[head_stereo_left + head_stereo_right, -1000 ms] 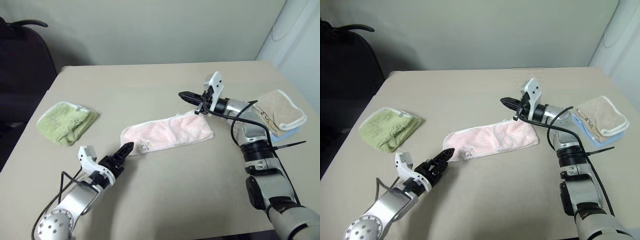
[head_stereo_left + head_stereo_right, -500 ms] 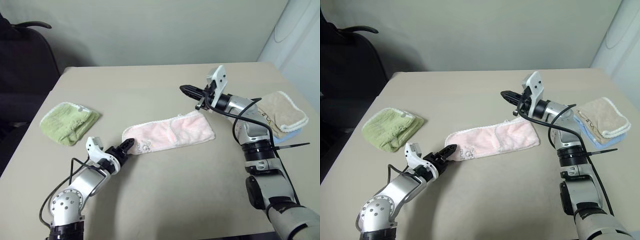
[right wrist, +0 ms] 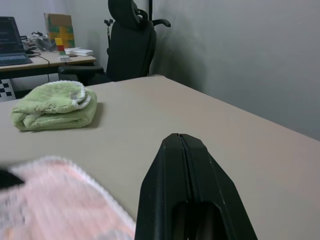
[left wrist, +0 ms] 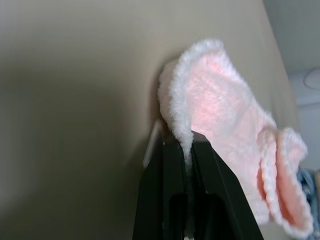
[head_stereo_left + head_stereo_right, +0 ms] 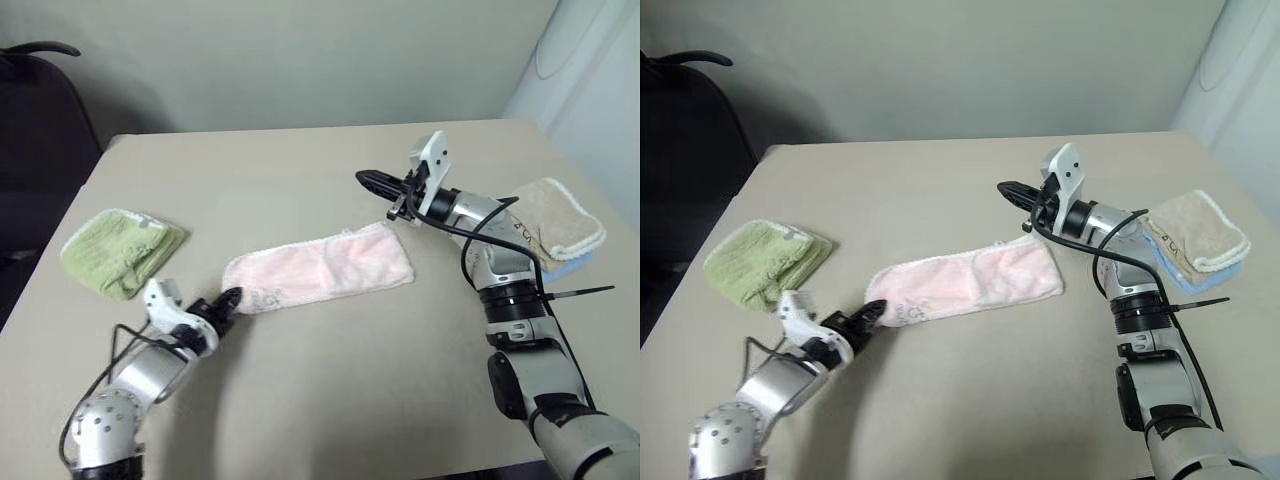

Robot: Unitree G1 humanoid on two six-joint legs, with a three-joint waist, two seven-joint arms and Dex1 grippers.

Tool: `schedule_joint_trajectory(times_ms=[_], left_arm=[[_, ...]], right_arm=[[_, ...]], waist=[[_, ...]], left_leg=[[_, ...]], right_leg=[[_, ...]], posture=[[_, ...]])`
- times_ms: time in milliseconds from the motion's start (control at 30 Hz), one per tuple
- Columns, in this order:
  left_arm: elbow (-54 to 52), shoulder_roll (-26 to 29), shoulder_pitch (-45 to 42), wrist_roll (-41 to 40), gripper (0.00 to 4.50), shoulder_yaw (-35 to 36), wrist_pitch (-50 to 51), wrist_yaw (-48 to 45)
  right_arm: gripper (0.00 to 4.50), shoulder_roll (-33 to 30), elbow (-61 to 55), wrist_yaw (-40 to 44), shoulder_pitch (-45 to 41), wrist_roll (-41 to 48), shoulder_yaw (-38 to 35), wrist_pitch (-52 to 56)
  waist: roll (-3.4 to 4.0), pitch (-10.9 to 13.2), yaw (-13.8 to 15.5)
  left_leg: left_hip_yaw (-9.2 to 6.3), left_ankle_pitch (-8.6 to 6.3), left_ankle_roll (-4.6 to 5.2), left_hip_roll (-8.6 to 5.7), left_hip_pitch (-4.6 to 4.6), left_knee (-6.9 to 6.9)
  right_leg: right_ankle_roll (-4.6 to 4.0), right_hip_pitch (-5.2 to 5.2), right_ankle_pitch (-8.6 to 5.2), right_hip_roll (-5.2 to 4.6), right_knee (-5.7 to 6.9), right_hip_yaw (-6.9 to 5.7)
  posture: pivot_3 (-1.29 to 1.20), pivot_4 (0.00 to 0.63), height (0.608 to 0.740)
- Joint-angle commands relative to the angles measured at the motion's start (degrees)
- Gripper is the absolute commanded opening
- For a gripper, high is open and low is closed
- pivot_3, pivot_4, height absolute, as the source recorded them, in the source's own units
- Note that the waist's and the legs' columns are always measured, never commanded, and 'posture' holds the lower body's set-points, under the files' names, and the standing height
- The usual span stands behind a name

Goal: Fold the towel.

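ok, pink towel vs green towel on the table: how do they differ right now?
The pink towel lies stretched out long and flat; the green towel is a compact folded bundle. The left gripper is shut on the pink towel's end, while the green towel lies untouched. Both are terry cloth with white edging, on the same table.

Colours and patterns on the plain beige table (image 5: 330,390)

Long pale pink terry-cloth towel (image 5: 325,272), white edging, small dark logo with blue and yellow dots at its left end; folded light green terry towel (image 5: 118,249), white trim, near the table's left edge; folded beige towel (image 5: 558,215), white trim, lying on a pale blue cloth (image 5: 570,264) at the right edge; both grippers' fingers black.
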Motion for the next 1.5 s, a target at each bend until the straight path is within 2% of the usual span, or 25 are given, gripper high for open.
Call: schedule_joint_trajectory(times_ms=[33, 100, 200, 300, 400, 600, 767, 967, 1067, 1400, 1433, 1500], left_arm=[[-2.5, 4.4, -1.4, 0.0, 0.05, 5.0, -0.9, -3.0], [-2.9, 7.4, -3.3, 0.4, 0.05, 5.4, 0.0, -4.7], [-3.7, 11.4, -7.9, 2.1, 0.05, 1.8, 2.3, -7.6], [-4.5, 13.8, -14.1, 4.9, 0.05, -4.2, 5.0, -10.2], [-5.7, 14.4, -22.8, 9.3, 0.05, -13.7, 9.1, -13.7], [-1.3, 9.6, -36.0, 19.3, 0.05, -28.5, 14.7, -19.9], [2.7, 5.8, -40.4, 29.2, 0.05, -38.2, 16.9, -26.6], [7.0, 2.2, -40.6, 37.7, 0.05, -42.0, 16.3, -33.5], [8.4, 0.6, -39.6, 39.6, 0.74, -40.8, 16.4, -35.6], [4.3, -5.7, -36.2, 34.8, 4.28, -29.4, 20.1, -36.0], [3.6, -5.9, -35.9, 34.7, 4.46, -28.8, 20.5, -35.8], [1.6, -6.3, -34.8, 33.7, 4.46, -26.4, 20.7, -35.3]], right_arm=[[0.00, -0.8, -1.8, -0.2, 0.0, 0.7, -1.0, -1.0], [0.00, -0.9, -1.7, -0.3, 0.3, 0.7, -0.9, -1.0], [0.00, -0.8, -1.2, -0.6, 0.3, 0.5, -0.8, -1.3], [0.00, -0.7, -0.4, -0.8, 0.1, 0.2, -0.6, -1.6], [0.00, -0.6, 0.4, -1.8, -0.1, -0.2, -0.9, -2.1], [0.00, -0.3, 1.4, -5.2, -0.1, -0.3, -2.3, -3.2], [0.00, -1.0, 0.2, -8.1, 1.0, 0.0, -4.0, -3.1], [0.00, -2.0, -1.0, -9.3, 2.6, 0.1, -4.7, -2.9], [0.00, -1.9, -1.7, -9.6, 3.2, 0.1, -4.7, -2.7], [0.00, -1.8, -0.5, -8.7, 2.7, -0.2, -3.9, -3.0], [0.00, -1.8, -0.4, -8.6, 2.7, -0.3, -3.8, -3.0], [0.00, -1.8, -0.3, -8.2, 2.6, -0.3, -3.5, -2.8]], waist=[[-0.01, 0.0, 0.0], [-0.05, 0.0, 0.0], [-0.11, 0.1, 0.2], [-0.11, 0.1, 0.6], [-0.14, 0.1, 0.6], [-0.17, 0.1, 0.5], [-0.17, 0.1, 0.5], [-0.18, 0.1, 0.7], [-0.18, 0.1, 0.7], [-0.18, 0.1, 0.8], [-0.18, 0.1, 0.9], [-0.18, 0.1, 0.9]], left_leg=[[-0.01, -0.01, -0.02, 0.01, 0.00, 0.00], [-0.02, -0.03, -0.05, 0.03, -0.03, -0.01], [-0.05, -0.03, -0.05, 0.02, -0.15, 0.04], [-0.08, -0.02, -0.04, 0.01, -0.22, 0.10], [-0.08, -0.03, -0.05, 0.00, -0.26, 0.12], [-0.05, 0.00, -0.21, 0.01, -0.48, 0.10], [0.00, 0.08, -0.34, 0.03, -0.87, 0.09], [0.02, 0.10, -0.32, 0.04, -1.10, 0.10], [0.02, 0.11, -0.30, 0.03, -1.10, 0.12], [0.02, 0.31, -0.22, 0.03, -1.08, 0.21], [0.03, 0.31, -0.21, 0.03, -1.07, 0.24], [0.03, 0.31, -0.21, 0.03, -1.09, 0.30]], right_leg=[[-0.02, 0.00, -0.01, 0.02, 0.01, 0.00], [-0.04, -0.03, -0.02, 0.02, 0.00, 0.00], [-0.04, -0.12, -0.02, 0.02, 0.01, 0.00], [-0.04, -0.15, 0.00, 0.01, 0.02, 0.00], [-0.04, -0.18, 0.03, 0.01, 0.03, 0.00], [-0.03, -0.42, 0.04, 0.01, 0.03, -0.01], [-0.03, -0.83, 0.04, 0.02, 0.06, -0.01], [0.01, -1.06, 0.06, 0.01, 0.04, -0.01], [0.03, -1.06, 0.07, 0.01, 0.05, 0.00], [0.16, -1.03, 0.16, 0.01, 0.18, -0.01], [0.17, -1.02, 0.17, 0.01, 0.19, 0.00], [0.18, -1.01, 0.18, 0.01, 0.19, -0.01]], posture=[[0.00, 0.150, 0.740], [0.00, 0.150, 0.740], [0.00, 0.150, 0.740], [0.00, 0.150, 0.740], [0.00, 0.150, 0.740], [0.00, 0.150, 0.740], [0.00, 0.150, 0.740], [0.00, 0.150, 0.740], [0.00, 0.150, 0.740], [0.00, 0.150, 0.740], [0.00, 0.150, 0.740], [0.00, 0.150, 0.740]])
